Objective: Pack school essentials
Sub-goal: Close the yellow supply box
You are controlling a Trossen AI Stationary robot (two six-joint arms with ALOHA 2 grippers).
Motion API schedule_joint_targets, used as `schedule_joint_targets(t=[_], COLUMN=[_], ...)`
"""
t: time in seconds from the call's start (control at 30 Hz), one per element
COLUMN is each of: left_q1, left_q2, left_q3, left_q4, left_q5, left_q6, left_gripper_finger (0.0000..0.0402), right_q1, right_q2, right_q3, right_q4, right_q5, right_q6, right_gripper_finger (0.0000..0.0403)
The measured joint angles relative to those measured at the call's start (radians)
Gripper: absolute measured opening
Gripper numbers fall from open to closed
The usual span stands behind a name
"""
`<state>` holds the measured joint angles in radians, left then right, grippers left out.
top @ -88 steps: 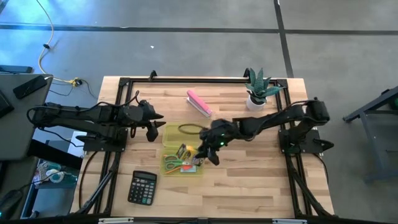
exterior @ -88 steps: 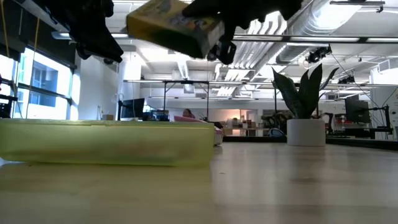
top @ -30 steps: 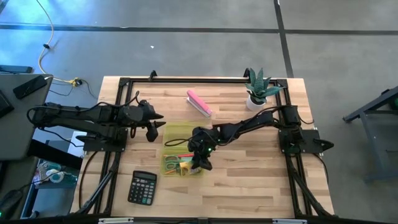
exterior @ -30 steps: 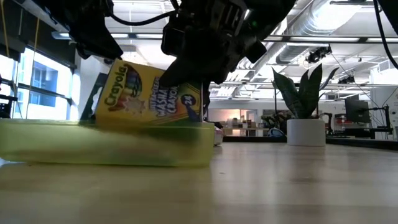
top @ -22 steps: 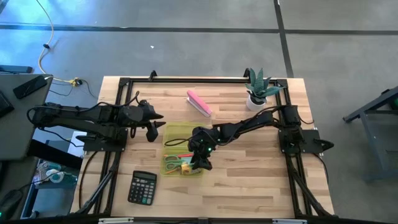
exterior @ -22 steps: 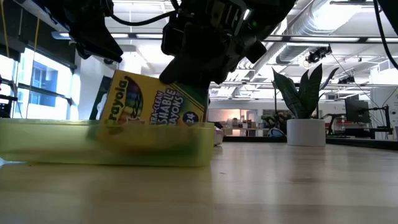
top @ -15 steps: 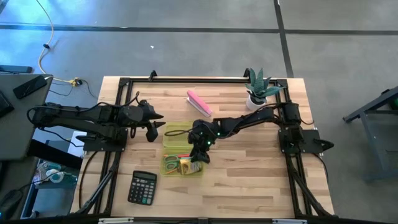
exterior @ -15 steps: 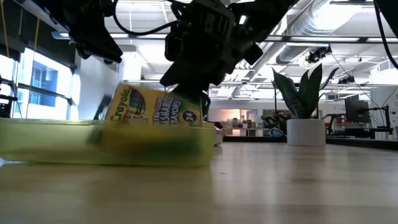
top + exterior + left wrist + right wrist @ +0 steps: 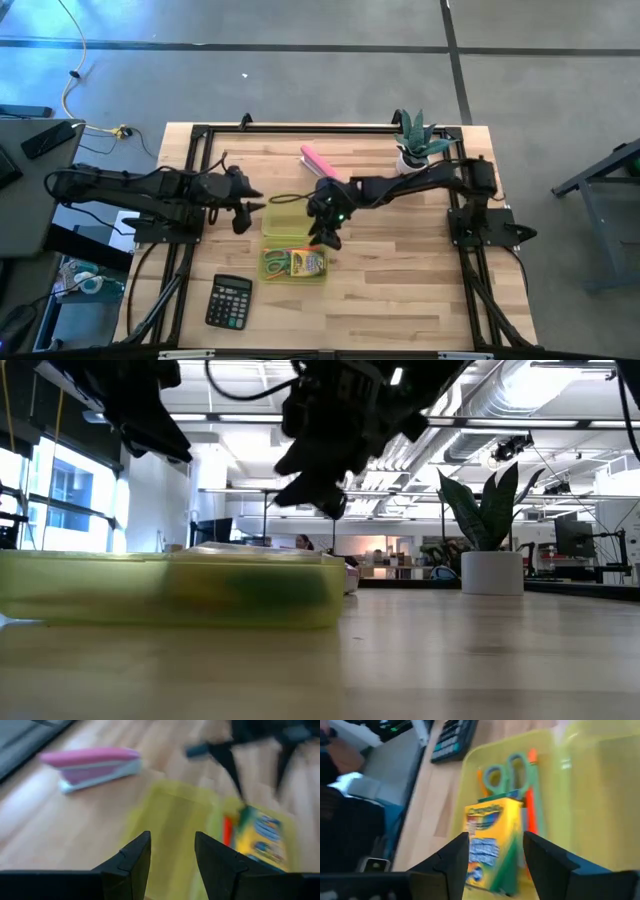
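The yellow-green crayon box lies flat in the near end of a translucent yellow tray, beside the green-handled scissors. In the right wrist view the crayon box rests on the tray floor next to the scissors and a red-orange marker. My right gripper hangs open above the tray's right side, clear of the box. My left gripper waits open just left of the tray. The note pad and eraser do not show.
A pink stapler lies beyond the tray toward the far edge. A black calculator sits near the near edge, left of the tray. A potted plant stands at the far right. Bare wood lies right of the tray.
My right gripper lowered the crayon box into the tray, let go of it, then rose and drew back toward the far edge. The box, held tilted on edge a second ago, now lies flat on the tray floor.
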<state>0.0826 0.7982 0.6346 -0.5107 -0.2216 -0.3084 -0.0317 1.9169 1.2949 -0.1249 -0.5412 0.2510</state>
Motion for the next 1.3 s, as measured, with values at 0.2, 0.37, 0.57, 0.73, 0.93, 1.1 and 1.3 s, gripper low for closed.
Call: schedule_joint_targets(t=[0.2,0.37,0.57,0.73,0.93,1.1,1.3], left_q1=[-0.112,-0.230,-0.361,-0.449,-0.535,-0.588,-0.609], left_q2=[0.010,0.051,0.157,0.236,0.281,0.288,0.288], left_q3=[-0.030,-0.034,-0.034,-0.034,-0.034,-0.034,-0.033], left_q4=[0.008,0.018,0.044,0.048,0.071,0.138,0.281], left_q5=[0.027,-0.016,-0.028,-0.027,-0.024,0.045,0.098], left_q6=[-0.081,-0.185,-0.273,-0.338,-0.411,-0.498,-0.487], left_gripper_finger=[0.0142,0.0142,0.0142,0.0142,0.0142,0.0142,0.0142], right_q1=[-0.034,-0.041,-0.041,-0.041,-0.041,-0.047,-0.127], right_q2=[-0.102,-0.146,-0.139,-0.138,-0.138,-0.138,-0.142], right_q3=[0.000,0.000,-0.001,-0.002,-0.002,-0.002,-0.002], right_q4=[-0.191,-0.315,-0.420,-0.500,-0.583,-0.619,-0.671], right_q5=[0.145,0.255,0.375,0.397,0.468,0.502,0.489], right_q6=[-0.116,-0.203,-0.231,-0.226,-0.223,-0.260,-0.276], right_gripper_finger=[0.0177,0.0177,0.0177,0.0177,0.0177,0.0177,0.0177])
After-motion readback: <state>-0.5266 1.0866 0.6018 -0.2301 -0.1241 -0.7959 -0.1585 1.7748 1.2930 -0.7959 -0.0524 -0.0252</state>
